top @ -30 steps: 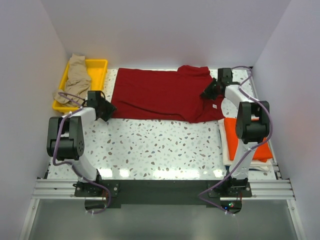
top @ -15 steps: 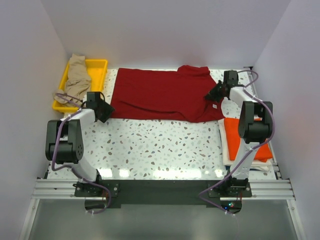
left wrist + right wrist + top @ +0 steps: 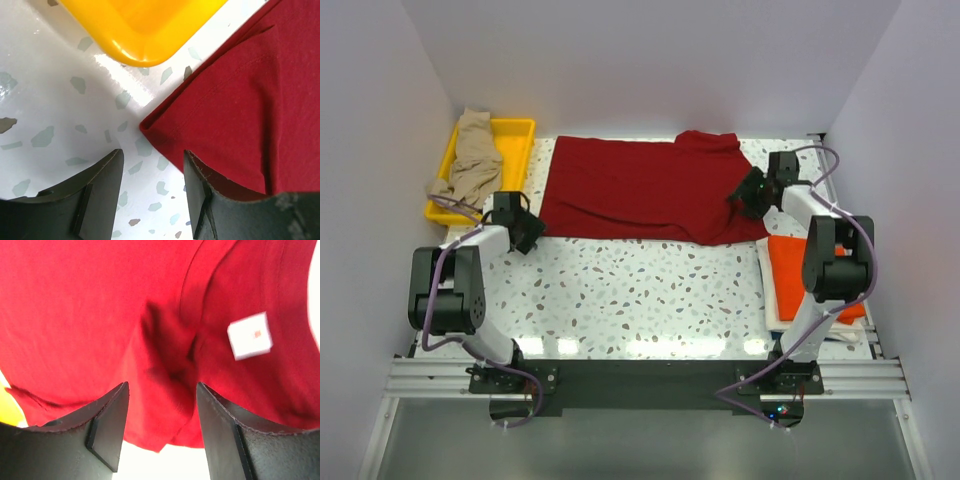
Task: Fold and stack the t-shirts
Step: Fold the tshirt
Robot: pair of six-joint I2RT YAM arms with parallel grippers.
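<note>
- Four shirts are in view. The dark red cloth t-shirt [image 3: 640, 190] lies spread across the far part of the speckled white table [image 3: 640, 290], with its right end doubled over into a thicker fold.
- The crumpled tan-beige t-shirt [image 3: 472, 160] waits in the yellow plastic tray [image 3: 515, 135] at the far left. The bright orange folded t-shirt [image 3: 792, 270] sits on the white t-shirt [image 3: 770, 300] at the right edge.
- The right gripper [image 3: 161, 405] was clamped on the red cloth a second ago. Its jaws now stand apart, with a raised ridge of red fabric below the gap and a small white sewn label [image 3: 249, 335] just beside it.
- The left gripper [image 3: 150, 167] has drawn back a little towards the near side. Its jaws are wide apart and hold nothing, and the near-left corner of the red shirt lies just ahead of the gap, apart from both fingers.
- The release suggests the right-end fold has just been laid down. The red shirt is loose on the table, only partly folded and not yet stacked.
- Two shirts appear finished, and the tan one looks untouched.
</note>
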